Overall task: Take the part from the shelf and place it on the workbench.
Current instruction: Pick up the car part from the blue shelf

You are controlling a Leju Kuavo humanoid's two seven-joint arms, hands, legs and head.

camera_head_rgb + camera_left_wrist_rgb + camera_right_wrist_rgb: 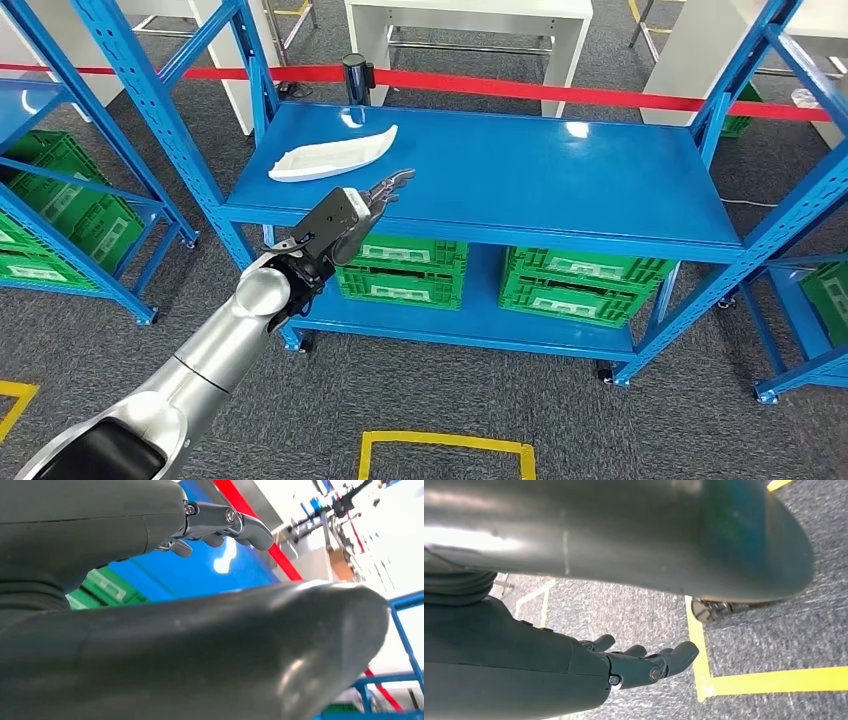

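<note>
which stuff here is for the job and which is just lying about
For the job:
white part
blue shelf
left hand, open, near the part

Lying about:
green crates
red barrier tape
yellow floor marking

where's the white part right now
Head view: the white part lies on the blue shelf's top deck, left side, just beyond the left hand.

Grey carpet floor [420,390] marked with yellow tape [445,440]. Blue metal shelving [560,170] holds green crates [575,280] on its lower level. Beyond it runs a red barrier tape [560,90] before a far white table [470,20].
</note>
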